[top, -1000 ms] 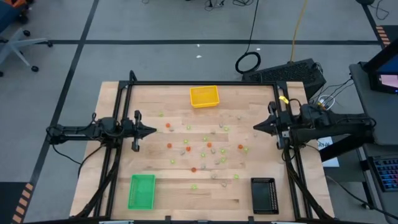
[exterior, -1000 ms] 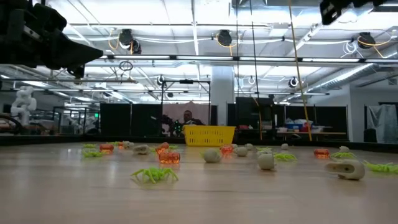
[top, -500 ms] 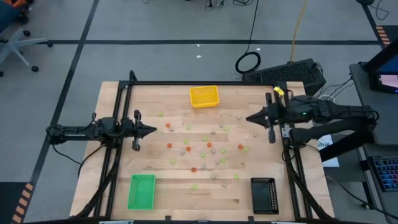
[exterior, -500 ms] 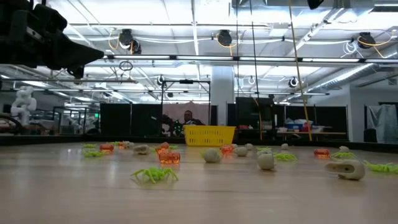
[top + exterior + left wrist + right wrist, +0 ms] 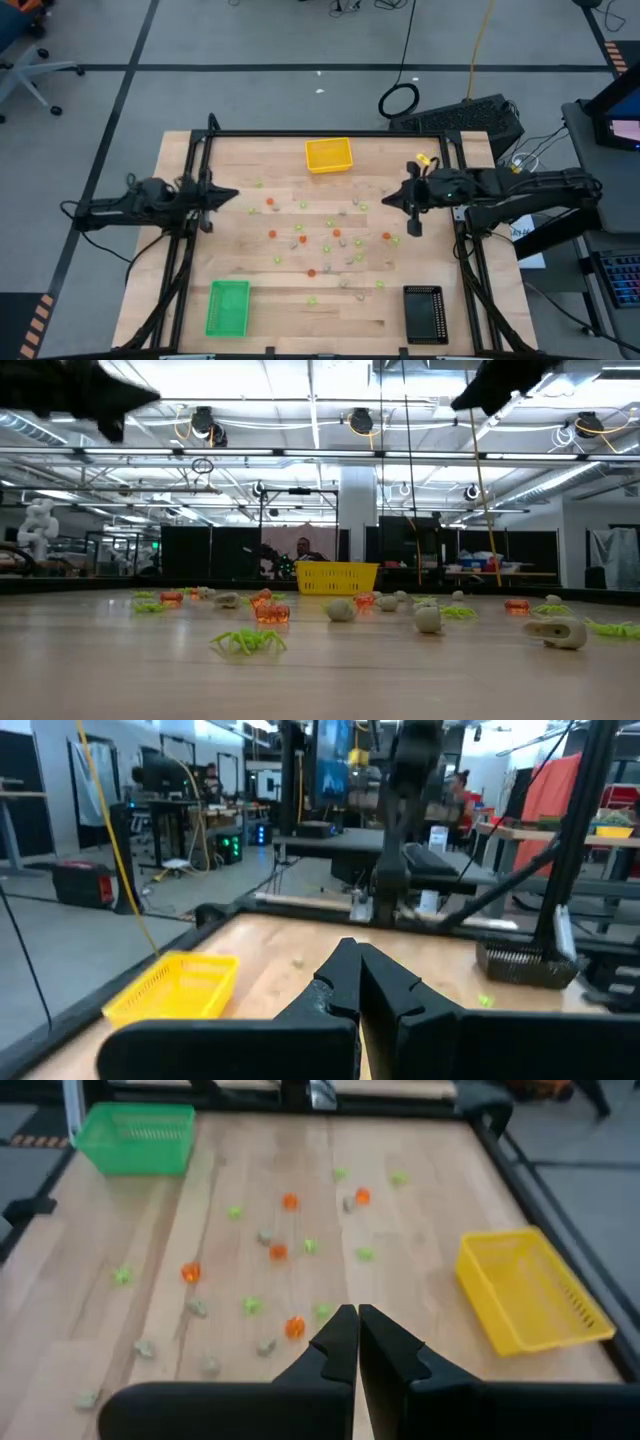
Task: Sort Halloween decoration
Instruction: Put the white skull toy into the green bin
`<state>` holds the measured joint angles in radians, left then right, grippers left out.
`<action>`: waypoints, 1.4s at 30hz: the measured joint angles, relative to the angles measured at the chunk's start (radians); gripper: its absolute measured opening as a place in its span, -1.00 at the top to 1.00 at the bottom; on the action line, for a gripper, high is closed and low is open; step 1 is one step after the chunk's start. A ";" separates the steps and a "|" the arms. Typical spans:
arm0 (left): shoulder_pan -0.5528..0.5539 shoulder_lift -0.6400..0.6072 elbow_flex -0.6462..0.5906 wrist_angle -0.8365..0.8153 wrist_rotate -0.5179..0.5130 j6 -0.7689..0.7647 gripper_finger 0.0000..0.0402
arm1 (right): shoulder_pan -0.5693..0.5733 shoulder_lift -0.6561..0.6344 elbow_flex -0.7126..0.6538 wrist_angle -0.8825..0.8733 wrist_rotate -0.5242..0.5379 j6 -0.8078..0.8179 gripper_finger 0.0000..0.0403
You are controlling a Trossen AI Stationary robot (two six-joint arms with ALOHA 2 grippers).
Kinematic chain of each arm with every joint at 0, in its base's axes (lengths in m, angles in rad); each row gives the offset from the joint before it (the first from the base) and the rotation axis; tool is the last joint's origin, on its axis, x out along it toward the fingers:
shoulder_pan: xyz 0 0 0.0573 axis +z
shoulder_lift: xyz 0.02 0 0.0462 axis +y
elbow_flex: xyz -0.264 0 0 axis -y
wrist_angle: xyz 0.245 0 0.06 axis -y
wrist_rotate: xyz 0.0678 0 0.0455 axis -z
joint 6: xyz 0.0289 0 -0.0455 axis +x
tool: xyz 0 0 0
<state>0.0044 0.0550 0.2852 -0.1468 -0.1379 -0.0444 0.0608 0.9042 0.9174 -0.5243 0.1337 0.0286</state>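
With both pincers clenched and empty, the right pincer [image 5: 386,200] at three o'clock should open above one Halloween decoration [image 5: 387,236] piece among those scattered mid-worktop [image 5: 180,250], then descend squarely.

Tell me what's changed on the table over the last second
The right hand swung in from the table's right edge toward the scattered decorations, fingers shut and empty. The left hand drew back slightly toward the left edge and shifted toward the far side, also shut. Nothing was picked up or released. The decorations, yellow tray, green tray and black tray stayed put.
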 joint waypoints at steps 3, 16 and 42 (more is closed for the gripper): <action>0.000 0.057 0.177 -0.147 0.000 0.000 1.00 | 0.000 0.021 -0.023 0.002 -0.001 0.012 1.00; 0.000 0.430 0.622 -0.317 0.005 0.225 1.00 | 0.000 0.095 -0.136 0.073 0.000 0.082 1.00; -0.105 0.722 0.202 0.123 -0.078 0.023 1.00 | -0.081 0.327 -0.160 -0.450 0.123 0.933 0.42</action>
<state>-0.1005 0.7774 0.4873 -0.0234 -0.2163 -0.0212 -0.0198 1.2308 0.7578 -0.9746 0.2562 0.9615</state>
